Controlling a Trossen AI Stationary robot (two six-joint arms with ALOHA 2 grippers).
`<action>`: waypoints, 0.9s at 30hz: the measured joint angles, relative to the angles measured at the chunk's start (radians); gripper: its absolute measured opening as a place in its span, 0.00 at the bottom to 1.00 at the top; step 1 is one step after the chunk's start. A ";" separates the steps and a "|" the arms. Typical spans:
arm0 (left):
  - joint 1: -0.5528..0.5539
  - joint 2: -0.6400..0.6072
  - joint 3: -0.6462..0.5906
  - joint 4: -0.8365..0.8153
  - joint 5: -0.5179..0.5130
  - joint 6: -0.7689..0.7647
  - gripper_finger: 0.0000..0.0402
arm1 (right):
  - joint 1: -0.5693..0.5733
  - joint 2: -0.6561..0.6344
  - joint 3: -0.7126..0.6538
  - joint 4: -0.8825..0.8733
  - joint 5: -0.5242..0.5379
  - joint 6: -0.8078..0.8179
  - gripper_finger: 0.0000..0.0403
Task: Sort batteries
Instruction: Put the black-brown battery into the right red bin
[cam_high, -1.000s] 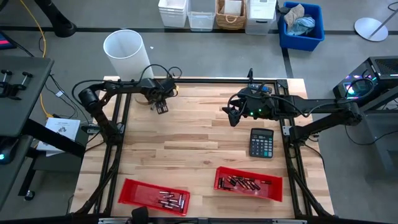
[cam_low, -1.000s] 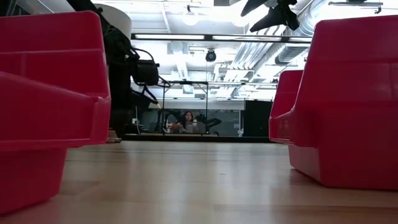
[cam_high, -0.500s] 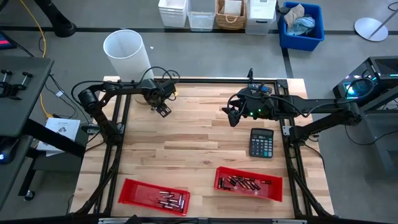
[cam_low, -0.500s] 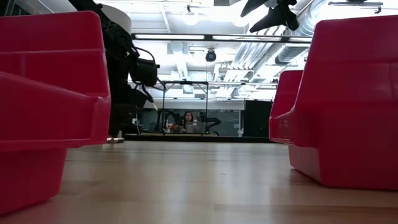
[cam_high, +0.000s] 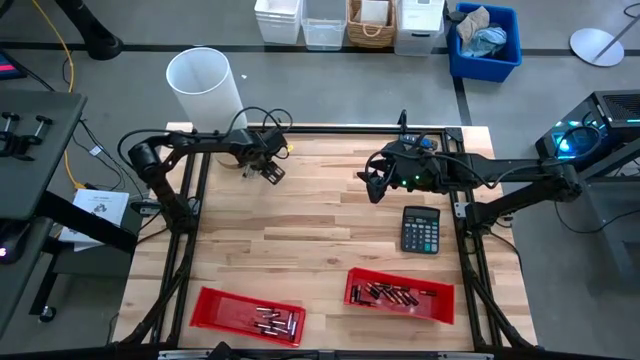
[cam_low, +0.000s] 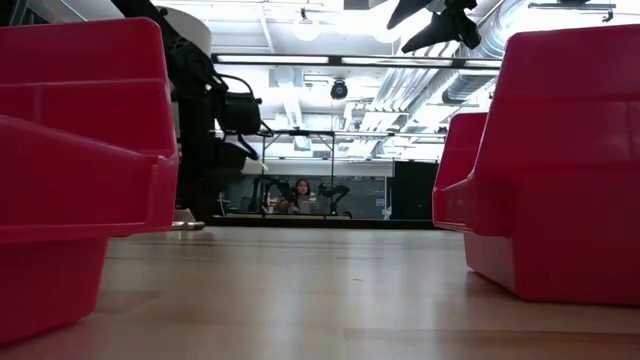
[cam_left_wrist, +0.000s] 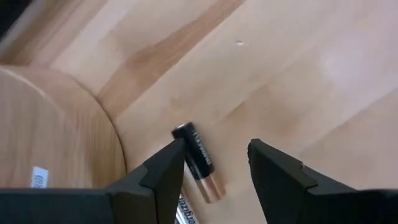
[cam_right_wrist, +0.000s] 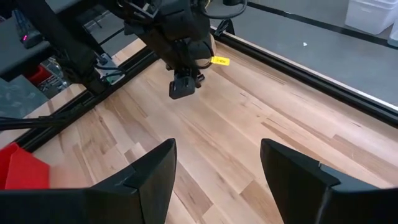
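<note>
We judge sorting nearly done: most batteries in two red bins. One battery left on surface, between left gripper fingers (spread, not gripping). Right gripper waits, wide.

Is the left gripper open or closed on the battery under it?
Open. The left gripper has its fingers spread above the table; the battery lies flat on the wood beside one finger, not clamped.

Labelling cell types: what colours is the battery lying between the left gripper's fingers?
The battery is black with a copper-coloured end, seen best in the left wrist view.
</note>
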 joint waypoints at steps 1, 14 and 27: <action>0.003 0.008 0.000 0.002 0.000 -0.009 0.42 | 0.000 0.000 0.000 0.000 0.001 -0.006 0.56; 0.015 0.095 0.004 0.007 0.057 -0.038 0.34 | 0.001 0.000 0.000 -0.023 0.002 -0.008 0.56; -0.108 -0.055 -0.005 0.018 0.347 -0.022 0.07 | 0.001 -0.011 0.000 -0.053 -0.080 -0.008 0.56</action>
